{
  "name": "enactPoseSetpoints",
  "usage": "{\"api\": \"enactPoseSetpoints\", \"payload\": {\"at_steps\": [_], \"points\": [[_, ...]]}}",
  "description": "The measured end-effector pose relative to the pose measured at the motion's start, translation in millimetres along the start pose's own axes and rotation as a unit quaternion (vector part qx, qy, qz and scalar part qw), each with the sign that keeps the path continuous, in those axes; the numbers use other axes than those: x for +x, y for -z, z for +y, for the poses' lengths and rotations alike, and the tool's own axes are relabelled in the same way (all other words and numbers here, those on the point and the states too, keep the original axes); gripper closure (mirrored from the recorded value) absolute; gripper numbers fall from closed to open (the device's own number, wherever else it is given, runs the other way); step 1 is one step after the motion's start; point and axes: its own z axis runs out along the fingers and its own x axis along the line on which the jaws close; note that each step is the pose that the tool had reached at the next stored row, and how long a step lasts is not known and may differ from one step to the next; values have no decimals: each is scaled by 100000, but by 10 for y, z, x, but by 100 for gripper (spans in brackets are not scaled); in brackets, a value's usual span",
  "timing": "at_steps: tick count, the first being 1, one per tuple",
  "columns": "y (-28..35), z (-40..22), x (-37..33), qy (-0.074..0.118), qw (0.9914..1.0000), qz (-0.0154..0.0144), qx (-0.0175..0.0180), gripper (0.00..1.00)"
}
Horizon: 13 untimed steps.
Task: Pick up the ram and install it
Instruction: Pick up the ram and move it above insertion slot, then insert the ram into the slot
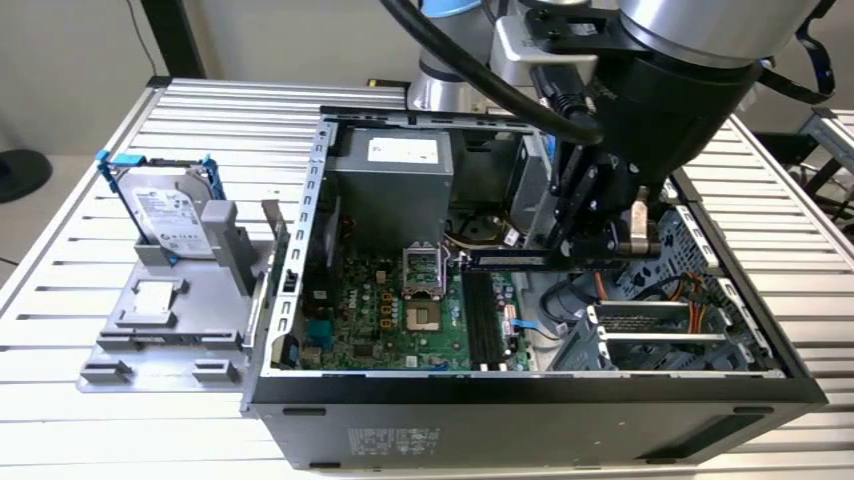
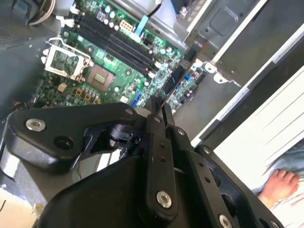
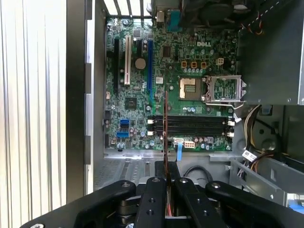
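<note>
My gripper point(image 1: 585, 256) hangs inside the open computer case point(image 1: 287, 300), shut on one end of the ram point(image 1: 507, 259). The dark stick is held level above the motherboard point(image 1: 387, 320), over the far end of the black memory slots point(image 1: 483, 322). In the first wrist view the ram point(image 3: 165, 128) appears edge-on as a thin line rising from my fingertips point(image 3: 166, 172) and crossing the slots point(image 3: 190, 126). In the second wrist view the ram point(image 2: 179, 76) sticks out from the gripper point(image 2: 161, 111), and the slots point(image 2: 114, 40) lie off to one side of it.
A silver hard drive point(image 1: 174, 215) in a blue-edged frame stands on a grey fixture point(image 1: 160, 330) at the exterior view's left. The power supply point(image 1: 394, 185), CPU socket point(image 3: 190, 88), cables point(image 3: 256, 128) and drive cage point(image 1: 654, 330) crowd the case. A person's hand point(image 2: 280, 183) rests outside it.
</note>
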Motion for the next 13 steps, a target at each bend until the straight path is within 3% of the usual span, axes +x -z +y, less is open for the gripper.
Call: {"api": "enactPoseSetpoints", "payload": {"at_steps": [6,13], "points": [[0,-4,-30,7,100000,9,-3,100],[-8,-5,-306,7,100000,0,-2,100]]}}
